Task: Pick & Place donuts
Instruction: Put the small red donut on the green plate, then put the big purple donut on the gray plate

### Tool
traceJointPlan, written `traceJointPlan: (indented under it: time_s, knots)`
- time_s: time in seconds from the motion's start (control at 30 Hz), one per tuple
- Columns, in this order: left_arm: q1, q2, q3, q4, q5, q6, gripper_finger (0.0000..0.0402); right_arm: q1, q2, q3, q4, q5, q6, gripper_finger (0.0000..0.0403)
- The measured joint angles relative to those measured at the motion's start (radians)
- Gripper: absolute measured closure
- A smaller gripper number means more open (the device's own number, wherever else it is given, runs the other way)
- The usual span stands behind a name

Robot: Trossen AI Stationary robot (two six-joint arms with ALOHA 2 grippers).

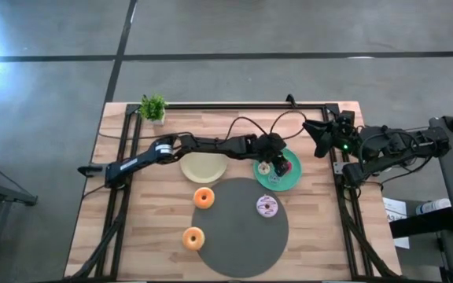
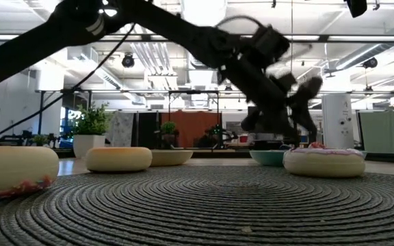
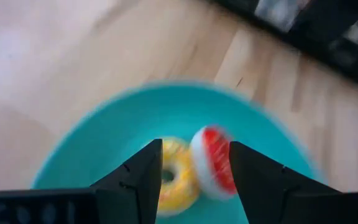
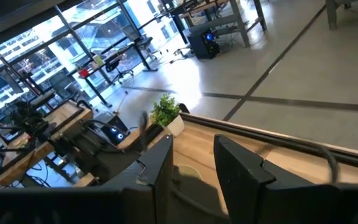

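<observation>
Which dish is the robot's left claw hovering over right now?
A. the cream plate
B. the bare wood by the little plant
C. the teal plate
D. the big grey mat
C: seen from above, the left gripper is over the teal plate, and its own wrist camera looks down past open fingers at that plate with a yellow donut and a red-iced donut on it.

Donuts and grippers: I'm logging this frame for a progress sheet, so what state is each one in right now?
Left gripper: open, above the teal plate.
Red-iced donut: tilted against the yellow donut, in the teal plate.
Yellow donut: lying in the teal plate.
Pink donut: flat on the grey mat.
Two orange donuts: at the mat's left edge.
Cream plate: empty.
Right gripper: open, waiting at the table's right edge.
</observation>
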Motion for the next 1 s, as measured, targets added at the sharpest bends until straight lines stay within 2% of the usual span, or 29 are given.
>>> traceJointPlan:
  time_s: [0.2,0.53,0.67,0.77,1.0]
  knots:
    - [-0.001,0.024,0.000,0.021,-0.054,-0.007,0.0242,0.000,0.001,0.000,-0.003,0.000,0.007,0.0294]
    - [-0.025,0.034,0.000,0.012,-0.010,-0.029,0.0242,0.000,0.000,0.000,-0.051,-0.001,0.057,0.0294]
    - [-0.042,0.034,-0.001,-0.024,-0.011,0.017,0.0242,0.000,0.000,0.000,-0.051,-0.001,0.056,0.0294]
    - [-0.053,0.034,0.000,-0.052,-0.062,0.065,0.0242,0.000,-0.001,0.000,-0.051,0.000,0.055,0.0294]
    - [-0.048,-0.006,0.005,-0.131,-0.213,0.066,0.0242,0.000,-0.001,0.000,-0.051,0.000,0.049,0.0294]
